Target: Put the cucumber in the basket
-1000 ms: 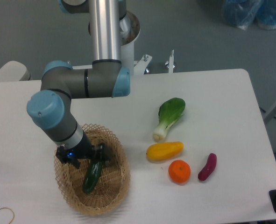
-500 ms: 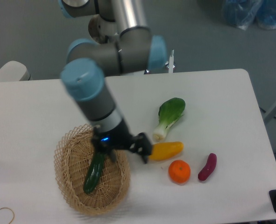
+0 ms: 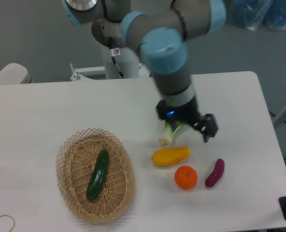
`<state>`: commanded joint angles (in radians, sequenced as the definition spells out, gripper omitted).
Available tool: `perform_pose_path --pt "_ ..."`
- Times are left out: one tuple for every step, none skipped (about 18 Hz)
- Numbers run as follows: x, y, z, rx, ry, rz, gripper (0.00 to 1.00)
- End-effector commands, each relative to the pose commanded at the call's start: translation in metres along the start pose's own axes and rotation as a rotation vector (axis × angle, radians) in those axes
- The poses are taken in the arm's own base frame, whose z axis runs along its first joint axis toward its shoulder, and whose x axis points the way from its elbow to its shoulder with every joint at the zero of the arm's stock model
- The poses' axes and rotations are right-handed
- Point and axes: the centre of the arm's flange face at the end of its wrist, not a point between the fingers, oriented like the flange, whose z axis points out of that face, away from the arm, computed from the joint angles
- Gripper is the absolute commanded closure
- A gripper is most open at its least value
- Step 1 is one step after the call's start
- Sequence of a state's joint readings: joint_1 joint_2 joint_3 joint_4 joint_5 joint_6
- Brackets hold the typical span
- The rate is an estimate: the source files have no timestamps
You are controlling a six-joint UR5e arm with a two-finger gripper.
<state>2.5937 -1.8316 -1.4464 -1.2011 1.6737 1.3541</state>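
The dark-green cucumber (image 3: 97, 175) lies inside the oval wicker basket (image 3: 64, 164) at the lower left of the table, resting lengthwise on the basket floor. My gripper (image 3: 193, 125) is far to the right of the basket, over the bok choy, and nothing is in it. Its fingers (image 3: 209, 128) stand apart, so it looks open. The arm hides most of the bok choy's leaves.
The bok choy's white stem (image 3: 165, 137) shows under the gripper. A yellow fruit (image 3: 170, 156), an orange (image 3: 186, 177) and a purple sweet potato (image 3: 215, 172) lie right of the basket. A thin wire hook (image 3: 7, 220) lies at the front left edge.
The gripper has let go of the cucumber, which now lies in the basket. The arm has swung right, from the basket to above the bok choy.
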Motion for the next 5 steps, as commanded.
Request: perform_pose_path --pt "-0.002 0.008 0.002 0.008 0.005 0.016 0.00" --pt "-0.004 0.016 -0.003 0.015 -0.001 0.023 0.00" --pt "-0.006 0.021 -0.003 0.028 0.001 0.025 0.00" --pt "-0.008 0.025 -0.003 0.042 0.002 0.016 0.00" --pt "-0.008 0.026 -0.003 0.054 0.003 0.013 0.00"
